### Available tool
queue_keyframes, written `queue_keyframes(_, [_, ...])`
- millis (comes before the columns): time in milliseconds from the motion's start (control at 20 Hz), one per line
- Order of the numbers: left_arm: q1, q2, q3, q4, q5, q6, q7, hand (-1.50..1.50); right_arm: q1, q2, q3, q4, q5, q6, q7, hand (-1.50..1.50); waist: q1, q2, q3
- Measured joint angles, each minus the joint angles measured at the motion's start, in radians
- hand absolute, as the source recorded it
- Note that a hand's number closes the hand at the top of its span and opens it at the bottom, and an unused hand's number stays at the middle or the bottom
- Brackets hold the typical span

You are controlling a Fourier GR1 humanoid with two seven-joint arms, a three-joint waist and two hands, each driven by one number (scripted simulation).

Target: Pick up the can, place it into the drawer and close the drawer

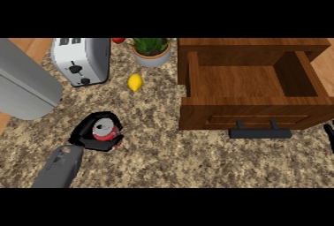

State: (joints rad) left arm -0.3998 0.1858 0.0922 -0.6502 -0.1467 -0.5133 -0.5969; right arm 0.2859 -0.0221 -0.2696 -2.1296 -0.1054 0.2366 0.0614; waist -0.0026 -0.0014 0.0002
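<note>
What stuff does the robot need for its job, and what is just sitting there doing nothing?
For the job:
- can, held in the left hand
- open drawer, with nothing inside yet

Just sitting there:
- toaster
- lemon
- potted plant
- small red thing at the back

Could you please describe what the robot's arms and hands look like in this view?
The left forearm is a grey, boxy tube with dark markings near the wrist. The left hand is black. Of the right hand only a thin black sliver shows at the right edge, and its forearm is out of view.
</note>
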Motion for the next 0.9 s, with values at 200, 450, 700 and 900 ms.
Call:
queue_keyframes(200, [0.035, -0.005, -0.011, -0.086, 0.029, -0.037, 0.035, 1.5, 0.012, 0.012, 0.019, -0.031, 0.01, -0.015, 0.016, -1.5, 0.0, 0.0, 0.0])
queue_keyframes(450, [0.066, -0.036, 0.097, -0.149, 0.108, 0.108, 0.087, 1.5, 0.032, 0.018, 0.019, -0.047, 0.006, -0.019, 0.006, -1.5, 0.008, -0.001, 0.0])
queue_keyframes(700, [0.062, -0.089, 0.189, -0.231, 0.16, 0.324, 0.159, 1.5, 0.033, 0.011, 0.006, -0.064, -0.014, -0.022, 0.028, -1.5, 0.009, -0.003, 0.001])
queue_keyframes(900, [0.079, -0.128, 0.168, -0.387, 0.177, 0.405, 0.263, 1.5, 0.018, 0.001, -0.012, -0.061, -0.026, -0.016, 0.036, -1.5, 0.007, -0.002, 0.0])
